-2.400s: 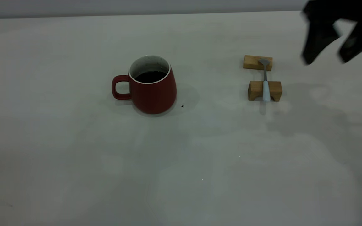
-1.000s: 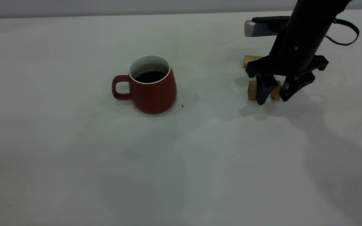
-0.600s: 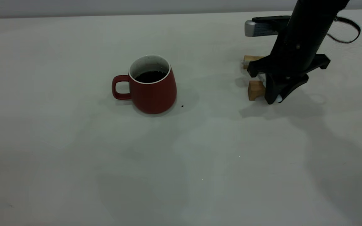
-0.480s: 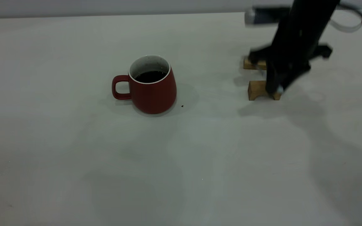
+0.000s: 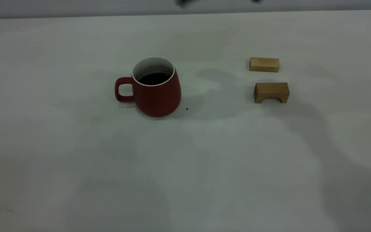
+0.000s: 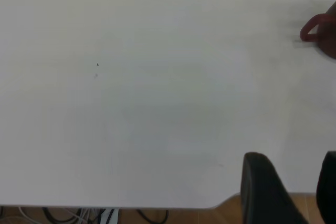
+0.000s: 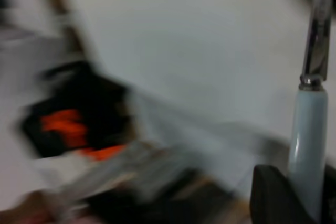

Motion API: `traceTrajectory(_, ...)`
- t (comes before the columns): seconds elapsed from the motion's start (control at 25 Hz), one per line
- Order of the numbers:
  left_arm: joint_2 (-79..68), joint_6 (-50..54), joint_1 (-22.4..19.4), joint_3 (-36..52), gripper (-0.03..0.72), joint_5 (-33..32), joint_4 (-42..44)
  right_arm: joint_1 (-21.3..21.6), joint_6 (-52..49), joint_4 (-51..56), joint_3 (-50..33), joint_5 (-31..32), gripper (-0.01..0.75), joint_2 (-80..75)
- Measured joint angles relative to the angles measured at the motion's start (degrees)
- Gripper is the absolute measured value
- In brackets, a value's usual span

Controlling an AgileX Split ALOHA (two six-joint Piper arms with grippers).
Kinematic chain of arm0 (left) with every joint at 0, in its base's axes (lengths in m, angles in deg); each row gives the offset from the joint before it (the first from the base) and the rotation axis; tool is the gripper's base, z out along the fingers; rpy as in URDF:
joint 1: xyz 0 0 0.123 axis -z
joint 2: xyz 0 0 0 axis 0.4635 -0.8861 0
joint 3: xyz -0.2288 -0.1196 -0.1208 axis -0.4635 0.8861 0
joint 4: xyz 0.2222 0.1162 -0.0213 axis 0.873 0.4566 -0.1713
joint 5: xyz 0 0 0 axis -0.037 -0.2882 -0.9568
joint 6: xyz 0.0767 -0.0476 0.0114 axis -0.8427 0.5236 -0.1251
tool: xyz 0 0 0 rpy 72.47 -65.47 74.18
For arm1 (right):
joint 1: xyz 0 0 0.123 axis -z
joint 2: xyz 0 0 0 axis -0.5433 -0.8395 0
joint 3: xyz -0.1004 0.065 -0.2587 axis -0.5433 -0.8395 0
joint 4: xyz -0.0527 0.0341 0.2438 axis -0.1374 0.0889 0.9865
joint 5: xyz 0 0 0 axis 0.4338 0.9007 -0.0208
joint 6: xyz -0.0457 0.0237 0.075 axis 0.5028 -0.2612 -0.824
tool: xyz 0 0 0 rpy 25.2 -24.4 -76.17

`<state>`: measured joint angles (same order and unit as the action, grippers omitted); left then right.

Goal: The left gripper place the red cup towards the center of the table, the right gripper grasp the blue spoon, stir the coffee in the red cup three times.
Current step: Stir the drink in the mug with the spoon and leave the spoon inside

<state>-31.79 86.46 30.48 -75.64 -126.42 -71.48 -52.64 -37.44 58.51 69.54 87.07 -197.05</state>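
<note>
The red cup (image 5: 156, 91) stands upright on the table (image 5: 204, 167), left of the middle, handle to the left, with dark coffee (image 5: 154, 78) inside. The blue spoon (image 7: 307, 140) is off the table. In the right wrist view its pale handle stands between the dark fingers (image 7: 272, 198) of my right gripper (image 7: 308, 195), which is shut on it, metal neck pointing away. That gripper is above the exterior view; only dark blurs (image 5: 185, 2) show at the top edge. My left gripper (image 6: 294, 190) hangs open over the table's near edge, far from the cup's handle (image 6: 314, 29).
Two wooden blocks (image 5: 264, 64) (image 5: 271, 92) sit right of the cup, both bare. A small dark speck (image 5: 186, 109) lies by the cup's base. Blurred dark and orange shapes (image 7: 79, 124) show beyond the table edge in the right wrist view.
My right gripper came down over the blocks, shut on the spoon's handle and rose out of the exterior view with it. The blocks are now bare. The cup has not moved.
</note>
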Motion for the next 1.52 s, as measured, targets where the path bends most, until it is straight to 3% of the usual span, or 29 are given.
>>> traceTrajectory(0.24,0.00,0.00,0.00,0.00,0.328,0.00,0.00,-1.67,-7.00,13.52,0.00,0.00,0.149,0.00)
traceTrajectory(0.48,0.00,0.00,0.00,0.00,0.328,0.00,0.00,-3.07,-44.38,16.48,0.00,-0.66,0.149,-0.05)
traceTrajectory(0.6,0.00,0.00,0.00,0.00,0.325,0.00,0.00,-3.74,-54.16,18.63,0.00,-0.91,0.149,-0.56)
traceTrajectory(0.72,0.00,0.00,0.00,0.00,0.323,0.00,0.00,-3.74,-54.88,23.25,0.00,-0.75,0.149,-3.15)
traceTrajectory(0.96,0.00,0.00,0.00,0.00,0.323,0.00,0.00,-3.57,-46.10,33.16,0.00,-0.22,0.149,-10.99)
traceTrajectory(1.52,0.00,0.00,0.00,0.00,0.322,0.00,0.00,-2.07,-42.18,34.90,0.57,-0.64,0.149,-21.14)
